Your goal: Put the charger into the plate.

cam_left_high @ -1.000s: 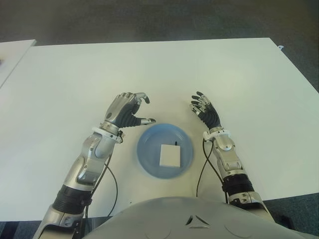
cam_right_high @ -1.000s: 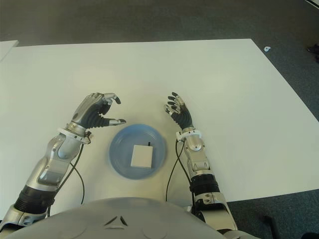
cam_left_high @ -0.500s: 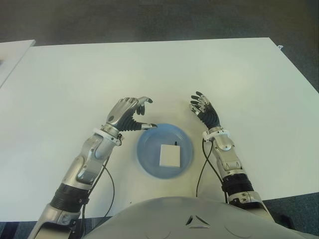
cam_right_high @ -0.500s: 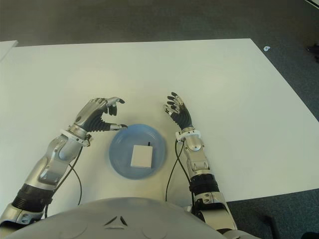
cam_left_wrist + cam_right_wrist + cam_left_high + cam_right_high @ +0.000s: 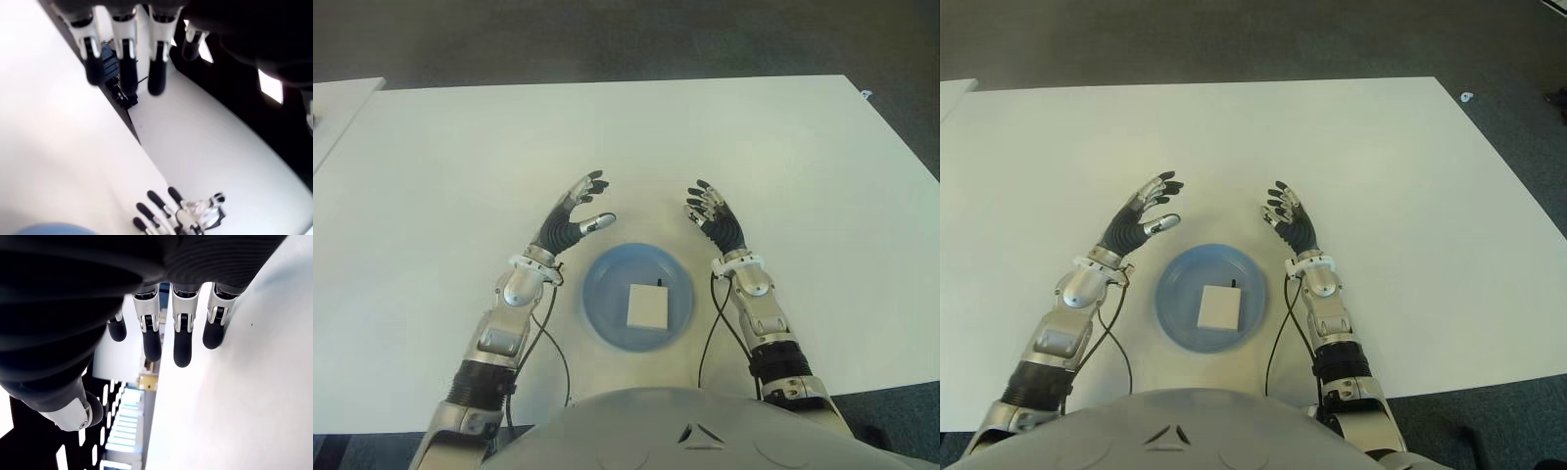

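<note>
A flat white square charger [image 5: 647, 305] lies inside the round blue plate [image 5: 606, 286] near the table's front edge. My left hand [image 5: 573, 211] is up and to the left of the plate, fingers spread and holding nothing. On the plate's other side, my right hand [image 5: 713, 216] shows with its fingers extended and nothing in them. In the left wrist view the left fingers [image 5: 158, 73] point straight out, and my right hand [image 5: 176, 215] shows farther off. In the right wrist view the right fingers [image 5: 182, 340] reach straight out over the white tabletop.
The white table [image 5: 460, 157] stretches far beyond the hands on all sides. A second white surface [image 5: 333, 103] shows at the far left. Dark carpet [image 5: 607, 39] lies past the table's far edge.
My left hand has uncurled from a half-closed pose to spread fingers and its forearm has swung nearer the plate. The right hand, charger and plate have stayed put.
</note>
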Robot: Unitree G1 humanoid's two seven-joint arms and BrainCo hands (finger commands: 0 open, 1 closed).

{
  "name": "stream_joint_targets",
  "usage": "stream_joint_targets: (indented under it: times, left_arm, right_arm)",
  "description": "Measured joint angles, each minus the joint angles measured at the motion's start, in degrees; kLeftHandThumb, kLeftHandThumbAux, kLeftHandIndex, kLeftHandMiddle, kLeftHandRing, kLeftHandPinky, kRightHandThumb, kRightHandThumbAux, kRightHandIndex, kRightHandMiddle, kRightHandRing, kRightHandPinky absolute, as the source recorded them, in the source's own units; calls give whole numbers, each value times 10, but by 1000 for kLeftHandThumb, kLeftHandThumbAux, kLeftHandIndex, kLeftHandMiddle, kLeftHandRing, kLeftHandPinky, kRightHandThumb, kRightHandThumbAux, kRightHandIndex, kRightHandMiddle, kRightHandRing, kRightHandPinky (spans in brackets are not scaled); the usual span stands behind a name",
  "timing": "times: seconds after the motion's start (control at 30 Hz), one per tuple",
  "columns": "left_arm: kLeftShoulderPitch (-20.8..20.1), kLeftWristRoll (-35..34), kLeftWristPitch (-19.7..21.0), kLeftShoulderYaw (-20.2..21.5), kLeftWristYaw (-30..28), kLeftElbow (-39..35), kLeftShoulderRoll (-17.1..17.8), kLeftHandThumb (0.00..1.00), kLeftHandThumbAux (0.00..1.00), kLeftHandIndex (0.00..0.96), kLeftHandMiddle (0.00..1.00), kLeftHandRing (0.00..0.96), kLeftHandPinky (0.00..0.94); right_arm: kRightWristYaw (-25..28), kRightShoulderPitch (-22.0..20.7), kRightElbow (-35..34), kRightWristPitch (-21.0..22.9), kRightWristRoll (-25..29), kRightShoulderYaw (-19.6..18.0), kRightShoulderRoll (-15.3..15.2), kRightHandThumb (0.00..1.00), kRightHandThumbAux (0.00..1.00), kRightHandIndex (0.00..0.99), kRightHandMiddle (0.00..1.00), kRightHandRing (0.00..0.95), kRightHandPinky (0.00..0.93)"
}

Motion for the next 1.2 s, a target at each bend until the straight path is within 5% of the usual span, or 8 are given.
stream_joint_targets:
  times: [0.4,0.73,1.2]
  left_arm:
    - [-1,-40,-75,28,8,80,-41,3,481,0,0,0,0]
    - [-16,-37,-141,55,18,180,-43,0,459,0,0,0,0]
    - [-33,-15,-162,75,98,259,-69,0,463,0,0,0,0]
  right_arm:
    - [3,0,0,0,0,-2,-1,213,630,0,177,187,159]
    - [3,0,0,0,0,-5,-2,186,612,0,165,181,153]
    - [8,4,-5,4,3,-8,-4,176,593,0,157,177,164]
